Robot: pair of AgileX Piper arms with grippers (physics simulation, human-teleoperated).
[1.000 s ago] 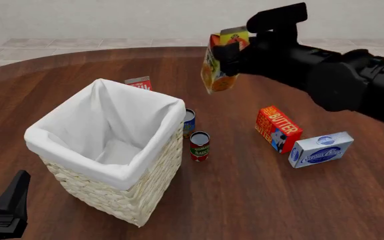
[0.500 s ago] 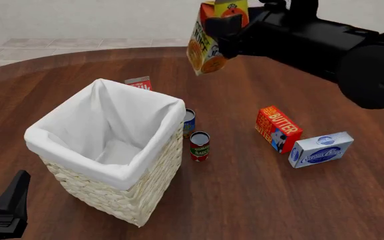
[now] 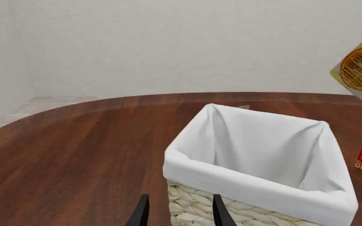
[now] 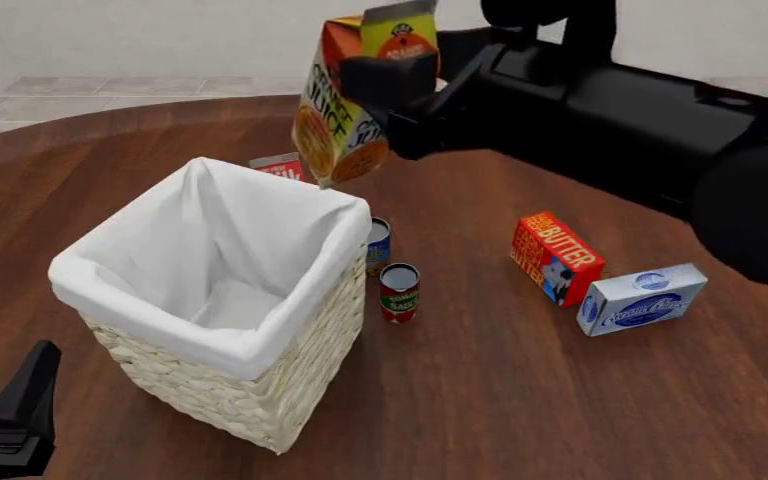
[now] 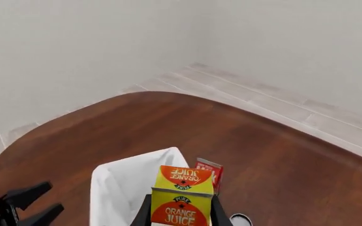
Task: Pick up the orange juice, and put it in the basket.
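My right gripper (image 4: 404,75) is shut on the orange juice carton (image 4: 341,110), yellow-orange with a yellow top, and holds it tilted in the air above the far right corner of the basket (image 4: 224,300). The basket is cream wicker with a white cloth liner. In the right wrist view the carton (image 5: 181,202) sits between my fingers (image 5: 143,214), with the basket (image 5: 121,188) below. The carton's corner (image 3: 360,66) and the basket (image 3: 263,169) also show in the left wrist view. My left gripper (image 4: 17,410) rests low at the near left, fingers (image 3: 142,214) apart and empty.
Two cans (image 4: 399,292) stand just right of the basket. A red-orange butter box (image 4: 556,258) and a white-blue box (image 4: 640,298) lie further right. A small red carton (image 4: 277,166) stands behind the basket.
My right arm has carried the orange juice carton up and to the left, from above the table's far middle to over the basket's far corner. The left arm has not moved.
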